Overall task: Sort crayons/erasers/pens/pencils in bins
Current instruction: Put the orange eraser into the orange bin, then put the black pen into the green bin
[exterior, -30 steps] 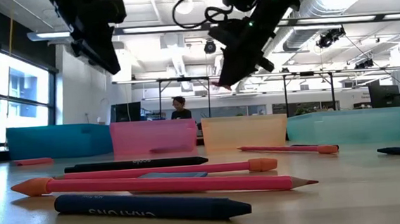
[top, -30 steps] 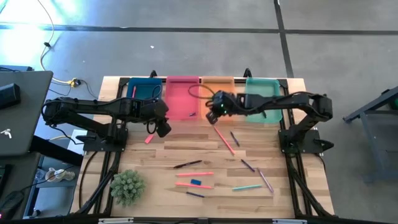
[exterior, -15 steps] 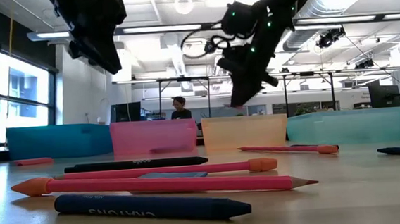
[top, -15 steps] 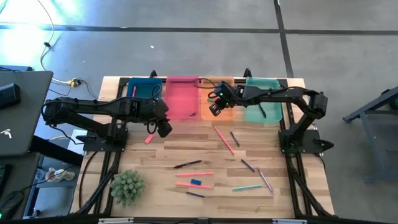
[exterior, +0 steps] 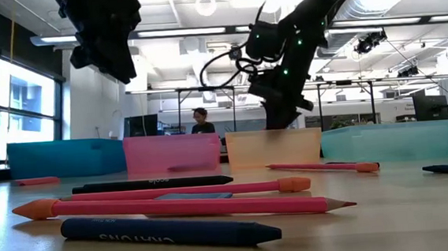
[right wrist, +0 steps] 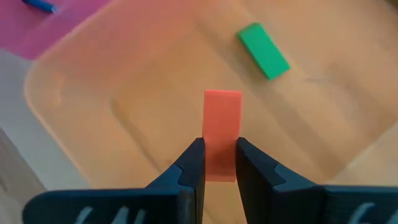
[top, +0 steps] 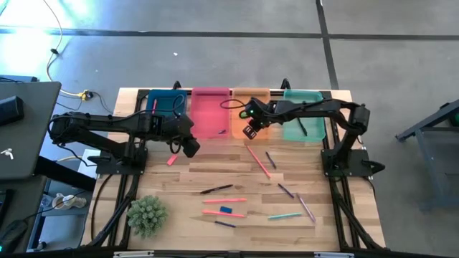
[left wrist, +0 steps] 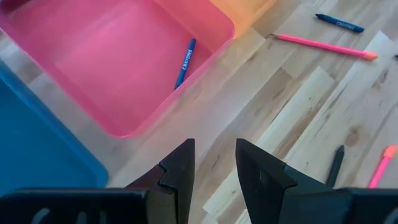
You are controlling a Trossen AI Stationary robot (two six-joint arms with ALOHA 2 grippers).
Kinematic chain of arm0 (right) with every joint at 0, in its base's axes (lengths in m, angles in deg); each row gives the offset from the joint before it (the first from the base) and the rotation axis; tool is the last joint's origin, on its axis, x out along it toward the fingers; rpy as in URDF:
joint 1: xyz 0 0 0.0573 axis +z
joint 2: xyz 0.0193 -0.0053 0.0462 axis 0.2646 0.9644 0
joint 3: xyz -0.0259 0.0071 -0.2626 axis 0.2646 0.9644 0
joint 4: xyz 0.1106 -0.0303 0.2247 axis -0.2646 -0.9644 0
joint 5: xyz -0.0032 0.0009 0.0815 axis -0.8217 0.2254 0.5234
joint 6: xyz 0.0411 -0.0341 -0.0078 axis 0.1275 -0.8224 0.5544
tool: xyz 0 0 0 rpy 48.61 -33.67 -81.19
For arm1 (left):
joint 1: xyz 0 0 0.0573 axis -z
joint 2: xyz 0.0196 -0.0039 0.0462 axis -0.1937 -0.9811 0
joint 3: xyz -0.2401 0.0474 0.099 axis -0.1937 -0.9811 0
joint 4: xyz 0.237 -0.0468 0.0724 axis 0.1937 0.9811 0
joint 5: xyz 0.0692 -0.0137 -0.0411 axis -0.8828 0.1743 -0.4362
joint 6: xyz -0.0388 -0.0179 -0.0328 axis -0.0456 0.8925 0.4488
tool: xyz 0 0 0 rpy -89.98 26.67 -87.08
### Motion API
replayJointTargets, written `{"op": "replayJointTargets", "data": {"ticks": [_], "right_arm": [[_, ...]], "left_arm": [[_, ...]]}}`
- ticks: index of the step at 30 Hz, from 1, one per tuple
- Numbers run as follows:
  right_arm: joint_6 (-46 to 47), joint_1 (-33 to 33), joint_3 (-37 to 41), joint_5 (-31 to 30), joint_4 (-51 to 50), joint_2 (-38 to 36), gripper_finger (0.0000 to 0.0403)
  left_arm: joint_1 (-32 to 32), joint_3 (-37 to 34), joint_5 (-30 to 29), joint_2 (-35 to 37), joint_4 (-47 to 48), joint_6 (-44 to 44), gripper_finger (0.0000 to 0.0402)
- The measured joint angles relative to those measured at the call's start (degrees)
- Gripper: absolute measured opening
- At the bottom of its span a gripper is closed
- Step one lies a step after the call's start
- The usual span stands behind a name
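Note:
Four bins stand in a row along the far edge: dark blue (top: 166, 107), pink (top: 210, 113), orange (top: 251, 107), teal (top: 303, 115). My right gripper (top: 250, 132) hangs over the orange bin, shut on a pink-red eraser (right wrist: 222, 118). A green eraser (right wrist: 263, 51) lies on that bin's floor. My left gripper (top: 191, 148) hovers open in front of the pink bin, with nothing between its fingers (left wrist: 180, 171). A blue crayon (left wrist: 185, 59) lies in the pink bin. Pens, pencils and crayons lie scattered on the table's near half. My right gripper pinches the pink-red eraser's near end (right wrist: 222, 143) between its two fingers (right wrist: 194, 163), one on each broad face. The fingers slant down from above. The eraser sticks out past the fingertips, lifted clear above the orange bin's floor (right wrist: 155, 93).
A long pink pencil (top: 259, 161) and a dark crayon (top: 270, 159) lie in front of the orange bin. A black pen (top: 216, 189), pink sticks (top: 224, 201) and a blue eraser (top: 226, 210) lie nearer. A short pink piece (top: 171, 160) lies by my left gripper. A small plant (top: 147, 215) stands at the near left.
My right gripper has sunk toward the orange bin and shifted slightly toward the table's right, carrying the pink-red eraser with it. My left gripper has stayed in place and rolled a little about its own axis.

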Motion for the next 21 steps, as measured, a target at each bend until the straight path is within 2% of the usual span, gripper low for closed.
{"op": "replayJointTargets", "data": {"ticks": [11, 21], "right_arm": [[0.9, 0.0, 0.0, 1.2, -1.0, 1.3, 0.0064], [2.2, -0.3, -1.3, 2.8, -3.6, 1.3, 0.0154]], "left_arm": [[0.0, 0.0, 1.5, 0.0, 0.0, 1.5, 0.0103], [0.1, 0.0, 2.3, 0.0, 0.0, 1.9, 0.0113]]}}
